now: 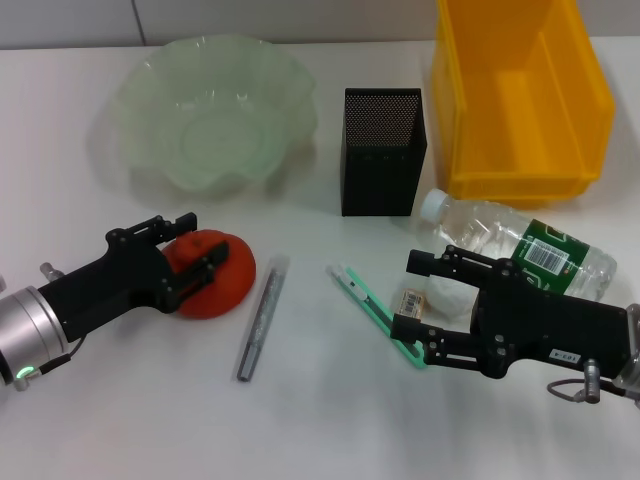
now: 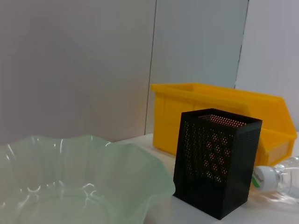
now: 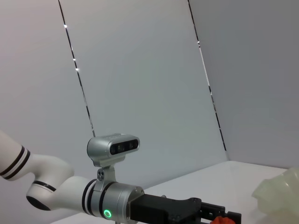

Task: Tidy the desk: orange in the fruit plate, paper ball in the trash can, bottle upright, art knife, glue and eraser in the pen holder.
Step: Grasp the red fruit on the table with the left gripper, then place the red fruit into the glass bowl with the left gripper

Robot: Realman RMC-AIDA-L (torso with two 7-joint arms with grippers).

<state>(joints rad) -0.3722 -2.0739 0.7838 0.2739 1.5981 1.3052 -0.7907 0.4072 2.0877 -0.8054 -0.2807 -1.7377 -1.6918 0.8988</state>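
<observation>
The orange [image 1: 228, 285] rests on the desk [image 1: 320, 400] at the left, and my left gripper [image 1: 205, 240] is closing on its upper part. A paper ball [image 1: 445, 293] and the small eraser [image 1: 411, 299] lie between the fingers of my right gripper [image 1: 408, 296], which stands open low over the desk. The mint-green art knife [image 1: 368, 298] runs under its nearer finger. Between the two arms lies the grey glue [image 1: 260, 318]. The bottle [image 1: 520, 245] is on its side behind the right gripper. In the right wrist view the left arm [image 3: 117, 205] and a sliver of orange [image 3: 225, 219] show.
The pale-green fruit plate [image 1: 150, 90] stands at the back left, the black mesh pen holder [image 1: 383, 150] at the back middle and the yellow trash can [image 1: 580, 100] at the back right. In the left wrist view the fruit plate [image 2: 121, 168] is nearest, with the pen holder [image 2: 215, 172] beyond it.
</observation>
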